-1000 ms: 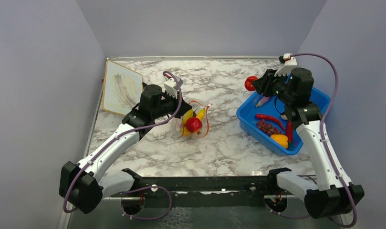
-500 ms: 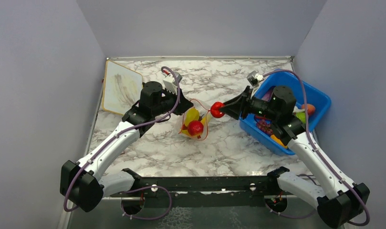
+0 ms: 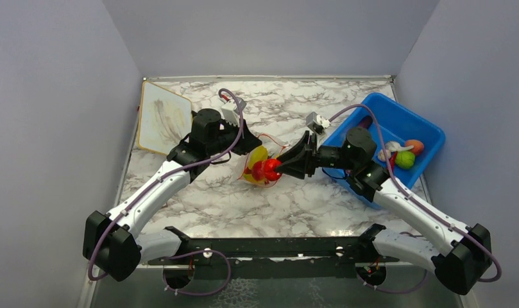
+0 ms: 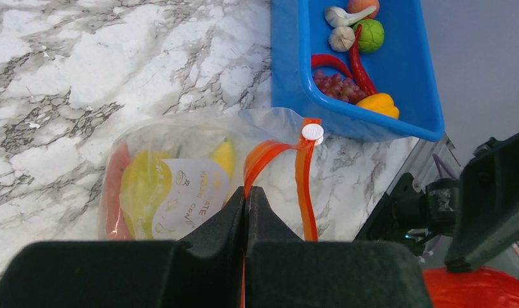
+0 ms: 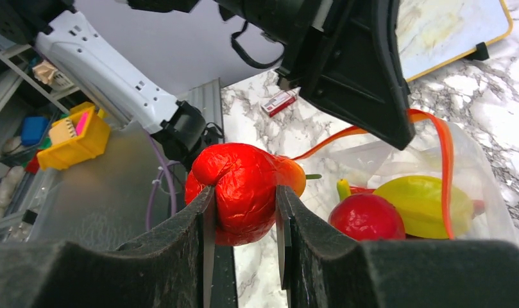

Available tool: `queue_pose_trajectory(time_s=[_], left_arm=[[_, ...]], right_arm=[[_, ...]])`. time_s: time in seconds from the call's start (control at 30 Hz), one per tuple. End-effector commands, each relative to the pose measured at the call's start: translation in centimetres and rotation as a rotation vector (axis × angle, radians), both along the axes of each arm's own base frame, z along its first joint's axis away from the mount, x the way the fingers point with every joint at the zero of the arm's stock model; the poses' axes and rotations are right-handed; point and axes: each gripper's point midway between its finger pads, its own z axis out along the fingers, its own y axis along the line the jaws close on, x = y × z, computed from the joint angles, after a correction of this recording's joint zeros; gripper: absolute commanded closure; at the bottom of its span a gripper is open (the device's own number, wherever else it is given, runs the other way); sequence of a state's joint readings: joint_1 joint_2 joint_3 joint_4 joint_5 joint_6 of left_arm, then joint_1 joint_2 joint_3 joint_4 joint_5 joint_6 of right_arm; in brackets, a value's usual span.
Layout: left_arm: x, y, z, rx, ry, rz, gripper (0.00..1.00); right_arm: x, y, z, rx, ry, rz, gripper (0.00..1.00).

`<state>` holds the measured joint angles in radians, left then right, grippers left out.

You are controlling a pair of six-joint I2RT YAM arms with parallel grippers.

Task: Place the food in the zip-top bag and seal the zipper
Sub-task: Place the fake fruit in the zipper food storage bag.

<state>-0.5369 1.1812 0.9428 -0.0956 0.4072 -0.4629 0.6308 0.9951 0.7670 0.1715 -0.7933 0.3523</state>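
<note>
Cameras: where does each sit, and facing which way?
Top external: above, behind the bases, facing down at the table; both arms show.
Left wrist: past the left hand, shut on the zipper, toward the blue bin.
Right wrist: past the right hand, gripping a red fruit, toward the zip-top bag.
Wrist views share the zipper.

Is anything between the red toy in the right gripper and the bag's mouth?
Nothing visible does. The left gripper pinches the orange strip, holding the bag open, and the right gripper has the red toy at the mouth. A round red fruit and a yellow piece lie inside.
</note>
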Motion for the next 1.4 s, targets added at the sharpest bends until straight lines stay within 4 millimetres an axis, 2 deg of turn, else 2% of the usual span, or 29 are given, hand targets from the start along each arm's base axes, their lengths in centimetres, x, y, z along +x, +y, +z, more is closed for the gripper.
queue_pose_trajectory(time_s=[0.0, 0.33, 0.57, 0.73, 1.03, 1.23, 1.37], left_arm=[[-0.4, -0.5, 2.5, -0.04, -0.026, -0.032, 1.0], [-1.0, -0.8, 3.2, -0.045, -0.007, -0.066, 1.0], [-1.0, -0.9, 3.1, -0.046, 0.001, -0.069, 1.0], [-1.0, -0.9, 3.0, -0.053, 0.005, -0.067, 1.0], [-0.8, -0.9, 2.2, -0.045, 0.016, -0.058, 1.0], [-0.3, -0.4, 1.3, -0.014, 0.014, -0.028, 1.0], [-0.2, -0.4, 0.7, -0.002, 0.019, -0.028, 1.0]], right_arm=[[2.1, 0.7, -0.8, -0.006, -0.096, -0.056, 0.84], [6.9, 1.1, -5.2, -0.161, -0.2, -0.185, 0.84], [9.3, 1.1, -7.2, -0.248, -0.245, -0.28, 0.83], [10.5, 1.5, -9.0, -0.327, -0.267, -0.328, 0.77], [10.9, 2.2, -8.8, -0.319, -0.246, -0.366, 0.64], [10.7, 2.4, -8.7, -0.333, -0.188, -0.366, 0.44], [10.1, 2.5, -7.6, -0.316, -0.143, -0.35, 0.38]])
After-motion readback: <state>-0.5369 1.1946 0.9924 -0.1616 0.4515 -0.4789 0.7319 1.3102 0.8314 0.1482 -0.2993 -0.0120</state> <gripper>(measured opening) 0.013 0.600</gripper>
